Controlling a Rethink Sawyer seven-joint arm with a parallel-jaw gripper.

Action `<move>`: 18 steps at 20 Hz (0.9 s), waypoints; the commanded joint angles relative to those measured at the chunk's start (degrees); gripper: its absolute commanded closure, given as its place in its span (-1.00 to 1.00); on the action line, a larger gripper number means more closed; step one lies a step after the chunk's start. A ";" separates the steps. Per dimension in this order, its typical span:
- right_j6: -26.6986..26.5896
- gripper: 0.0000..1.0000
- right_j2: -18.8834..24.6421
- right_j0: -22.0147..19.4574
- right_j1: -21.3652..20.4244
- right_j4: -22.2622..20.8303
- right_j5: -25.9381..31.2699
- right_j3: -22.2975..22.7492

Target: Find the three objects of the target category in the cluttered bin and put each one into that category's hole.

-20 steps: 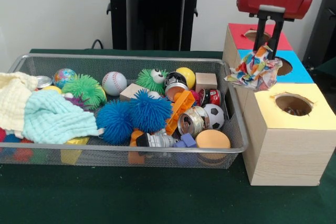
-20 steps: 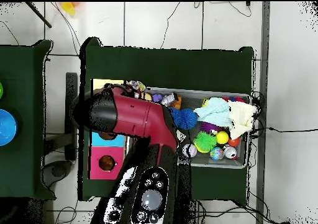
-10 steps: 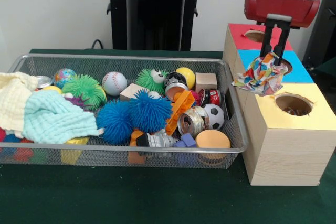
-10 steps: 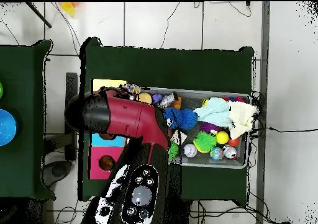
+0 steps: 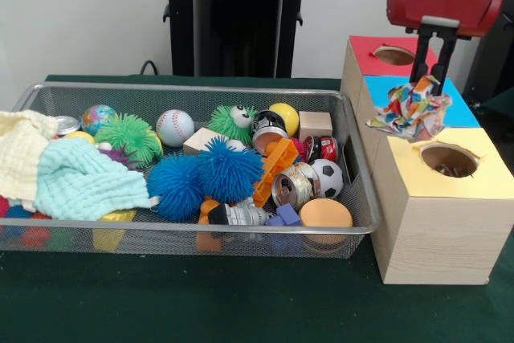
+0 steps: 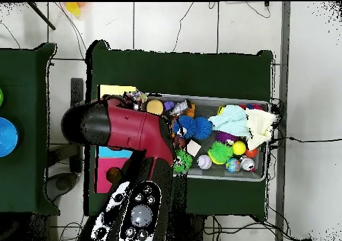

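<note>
My gripper (image 5: 430,76) is shut on a multicoloured patterned cloth (image 5: 411,110), which hangs over the yellow-topped box's edge next to the bin. Beyond it stands the red-topped box (image 5: 371,52) with its hole (image 5: 394,55), and between them stands the blue-topped box with its hole (image 5: 448,160). In the wire bin (image 5: 185,234) lie a mint cloth (image 5: 80,182) and a pale yellow cloth (image 5: 20,154) at the left end. In the overhead view the red arm (image 6: 130,128) covers the boxes and the gripper; the mint cloth (image 6: 230,121) and the yellow cloth (image 6: 260,126) show.
The bin also holds blue spiky balls (image 5: 205,176), a green spiky ball (image 5: 128,138), a baseball (image 5: 174,127), a soccer ball (image 5: 327,177), cans (image 5: 291,186), wooden blocks (image 5: 315,124) and an orange disc (image 5: 325,214). Green cloth covers the table (image 5: 241,303).
The gripper has carried the patterned cloth to the right, from beside the bin's right end to over the yellow-topped box's edge next to the bin. The bin's contents have not moved.
</note>
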 commanded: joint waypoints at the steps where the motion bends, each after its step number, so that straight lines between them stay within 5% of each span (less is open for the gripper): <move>1: 19.62 1.00 0.08 1.69 3.31 3.45 5.19 -0.33; 18: 22.32 1.00 -0.60 3.60 6.94 4.64 2.88 -1.81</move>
